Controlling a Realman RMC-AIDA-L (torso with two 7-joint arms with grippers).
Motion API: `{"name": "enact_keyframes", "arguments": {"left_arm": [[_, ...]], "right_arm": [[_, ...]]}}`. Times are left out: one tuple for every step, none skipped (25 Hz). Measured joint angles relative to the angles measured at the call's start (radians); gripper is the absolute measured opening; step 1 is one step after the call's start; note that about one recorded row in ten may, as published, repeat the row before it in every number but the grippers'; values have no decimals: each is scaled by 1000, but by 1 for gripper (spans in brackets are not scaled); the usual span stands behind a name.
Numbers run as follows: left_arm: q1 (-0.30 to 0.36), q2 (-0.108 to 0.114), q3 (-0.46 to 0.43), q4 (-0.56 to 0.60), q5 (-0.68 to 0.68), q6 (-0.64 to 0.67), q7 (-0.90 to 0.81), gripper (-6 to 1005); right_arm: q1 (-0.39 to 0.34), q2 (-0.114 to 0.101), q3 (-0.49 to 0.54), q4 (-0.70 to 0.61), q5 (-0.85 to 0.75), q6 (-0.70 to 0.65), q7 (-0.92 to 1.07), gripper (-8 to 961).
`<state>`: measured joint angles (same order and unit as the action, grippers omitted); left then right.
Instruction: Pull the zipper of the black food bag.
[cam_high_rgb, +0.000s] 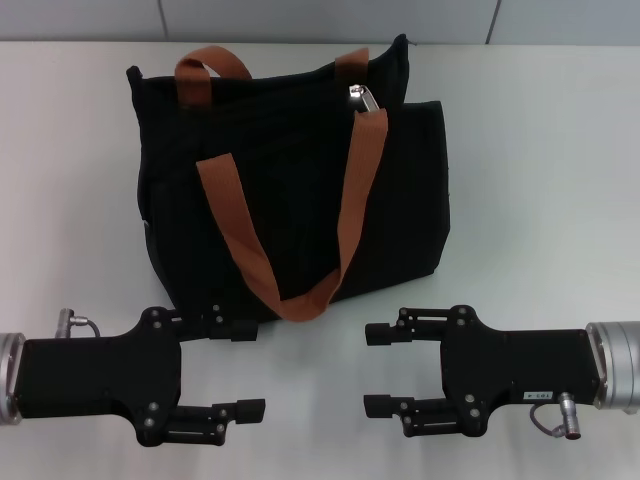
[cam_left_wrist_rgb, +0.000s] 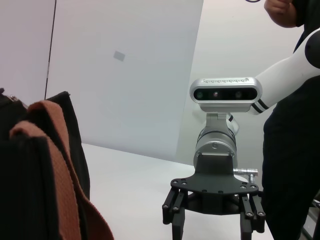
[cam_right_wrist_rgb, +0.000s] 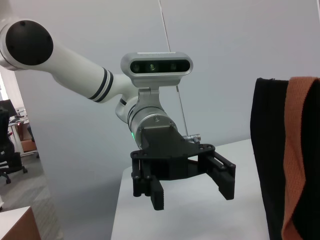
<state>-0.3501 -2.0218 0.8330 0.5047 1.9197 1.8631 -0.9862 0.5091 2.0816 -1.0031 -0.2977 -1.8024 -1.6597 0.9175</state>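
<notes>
On the white surface (cam_high_rgb: 540, 150) the black food bag (cam_high_rgb: 290, 180) stands toward the far side, its mouth up and slightly tipped. Two rust-brown strap handles (cam_high_rgb: 350, 190) hang from it: one loops down over the near face almost to the bag's lower edge, the other arches over the far rim. The zipper (cam_high_rgb: 360, 97), a small silver pull tab, glints at the top edge toward the robot's right, just beside where the near strap meets the rim.

Both arms sit low and near, on my side of the bag, facing each other across a gap. The left end effector (cam_high_rgb: 238, 370) points toward the right one, its two fingers spread wide with nothing between them; the upper finger lies just beside the bag's near bottom corner, and I cannot tell whether it touches. The right end effector (cam_high_rgb: 380, 370) mirrors it, fingers released and equally bare, near the bottom of the hanging strap loop but apart from it.

From the right wrist view the left end effector (cam_right_wrist_rgb: 192, 185) hangs spread over the surface with the bag's edge (cam_right_wrist_rgb: 270, 150) alongside. From the left wrist view the right one shows with its fingertips cut off. A person in dark clothing (cam_left_wrist_rgb: 292, 150) stands behind it.
</notes>
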Motion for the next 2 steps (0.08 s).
{"name": "enact_keyframes", "arguments": {"left_arm": [[-1,0,0,0,0,0,0,779],[-1,0,0,0,1,0,0,779]], "right_arm": [[0,0,0,0,0,0,0,711],[0,0,0,0,0,0,0,711]]}}
